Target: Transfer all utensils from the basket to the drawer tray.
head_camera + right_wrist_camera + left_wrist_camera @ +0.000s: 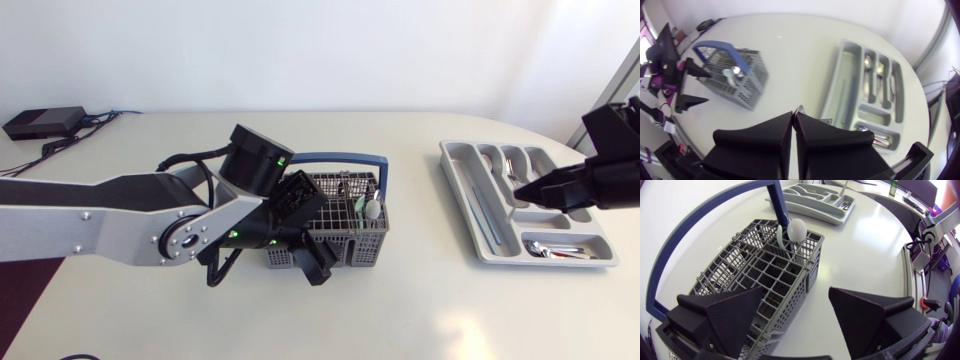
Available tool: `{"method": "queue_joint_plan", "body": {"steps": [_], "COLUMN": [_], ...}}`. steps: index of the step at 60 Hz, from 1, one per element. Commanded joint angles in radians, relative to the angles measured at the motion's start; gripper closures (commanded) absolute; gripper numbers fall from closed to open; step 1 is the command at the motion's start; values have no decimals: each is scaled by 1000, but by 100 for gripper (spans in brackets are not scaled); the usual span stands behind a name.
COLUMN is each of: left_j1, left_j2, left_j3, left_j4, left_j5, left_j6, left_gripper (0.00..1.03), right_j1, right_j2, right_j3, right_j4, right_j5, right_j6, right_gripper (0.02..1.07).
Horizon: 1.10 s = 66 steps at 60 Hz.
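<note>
My left hand (796,296) is spread open at a corner of the grey basket (740,260), where a white spoon (796,229) stands upright, while my right hand (794,116), over the drawer tray (840,90) well apart on the table (790,55), is pinched together on a silver utensil (799,108) with only its tip showing.

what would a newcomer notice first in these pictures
The big left arm ends at the grey utensil basket with its blue handle mid-table, jaws open astride one basket wall, a white spoon standing inside. At the table's right end, the right arm holds its jaws shut over the grey drawer tray, where cutlery already lies.
</note>
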Motion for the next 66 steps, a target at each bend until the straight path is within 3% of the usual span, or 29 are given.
{"method": "queue_joint_plan", "body": {"steps": [1,15,32,36,42,48,66], "left_j1": [3,-2,0,-2,0,-2,-3], "left_j2": [11,6,3,3,3,6,26], "left_j3": [26,26,28,30,31,36,56], "left_j4": [-7,-16,-18,-18,-18,-18,-16], "left_j5": [12,12,12,12,12,12,12], "left_j6": [-7,-7,-7,-7,-7,-6,-3], "left_gripper": [11,11,11,11,11,11,11], "right_j1": [-85,-266,-316,-312,-296,-276,-80], "right_j2": [51,234,435,476,510,464,192], "right_j3": [-72,-127,-142,-156,-170,-185,-218], "right_j4": [73,296,527,579,612,612,495], "right_j5": [79,204,355,388,407,407,287], "right_j6": [-55,-133,-161,-161,-163,-159,-112], "right_gripper": [102,102,101,88,52,34,33]}}
